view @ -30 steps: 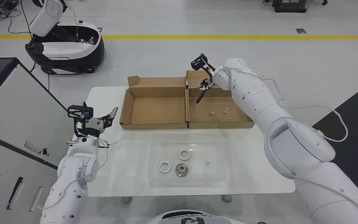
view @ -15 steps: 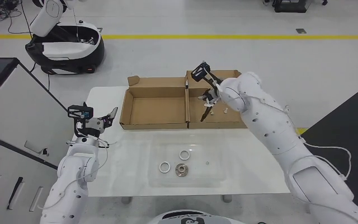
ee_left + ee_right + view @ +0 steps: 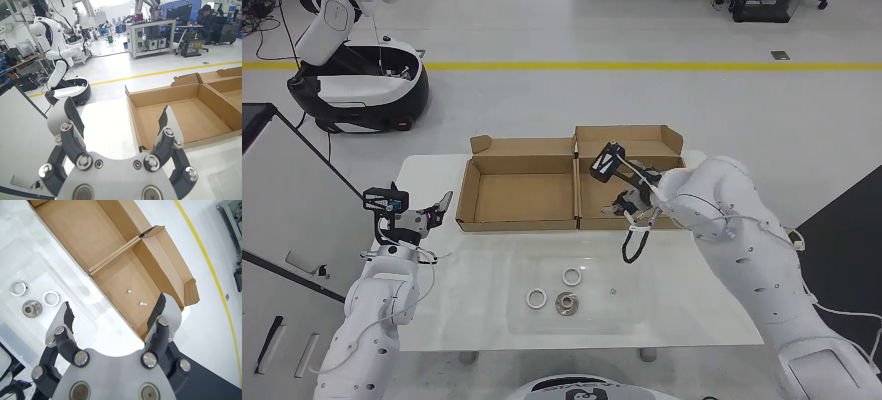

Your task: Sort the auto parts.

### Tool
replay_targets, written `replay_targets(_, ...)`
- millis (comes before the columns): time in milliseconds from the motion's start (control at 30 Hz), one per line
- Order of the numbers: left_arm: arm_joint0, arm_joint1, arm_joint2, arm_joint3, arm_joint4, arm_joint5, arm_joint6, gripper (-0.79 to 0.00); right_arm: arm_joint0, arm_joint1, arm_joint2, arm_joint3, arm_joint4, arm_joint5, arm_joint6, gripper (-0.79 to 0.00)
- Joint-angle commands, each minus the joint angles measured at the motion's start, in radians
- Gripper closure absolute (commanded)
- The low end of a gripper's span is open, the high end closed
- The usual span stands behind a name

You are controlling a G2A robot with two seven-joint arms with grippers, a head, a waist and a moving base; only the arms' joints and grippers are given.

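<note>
Two silver rings [image 3: 571, 276] [image 3: 537, 298] and a grey flanged hub [image 3: 564, 303] lie in a clear tray [image 3: 632, 312] on the white table. A tiny part [image 3: 613, 292] lies to their right. My right gripper [image 3: 632, 240] hangs open and empty over the table, just in front of the right cardboard box [image 3: 587, 205]. The right wrist view has the right gripper [image 3: 114, 308], two small bolts [image 3: 129, 291] [image 3: 143, 303] in that box, the rings [image 3: 19, 288] [image 3: 51, 298] and the hub [image 3: 31, 309]. My left gripper [image 3: 434, 212] [image 3: 117, 111] stands open at the table's left edge.
The left cardboard box [image 3: 517, 195] [image 3: 181, 117] has nothing in it and touches the right one along a shared wall. Bare table lies between the boxes and the tray. A light grey panel [image 3: 292, 200] leans beside the table on the left.
My right arm has swung back from over the right box toward the near side, and now hangs above the table in front of it. The left arm has kept still.
</note>
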Motion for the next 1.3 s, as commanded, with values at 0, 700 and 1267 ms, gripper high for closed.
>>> replay_targets(0, 0.000, 0.000, 0.000, 0.000, 0.000, 0.000, 0.000, -0.785, 0.000, 0.000, 0.000, 0.000, 0.000, 0.002, -0.001, -0.785)
replay_targets(700, 0.000, 0.000, 0.000, 0.000, 0.000, 0.000, 0.000, -0.785, -0.035, 0.027, -0.031, -0.030, 0.001, -0.087, 0.019, -0.785)
replay_targets(1267, 0.000, 0.000, 0.000, 0.000, 0.000, 0.000, 0.000, -0.785, 0.390, 0.211, -0.544, -0.050, 0.372, -0.034, 0.072, -0.785)
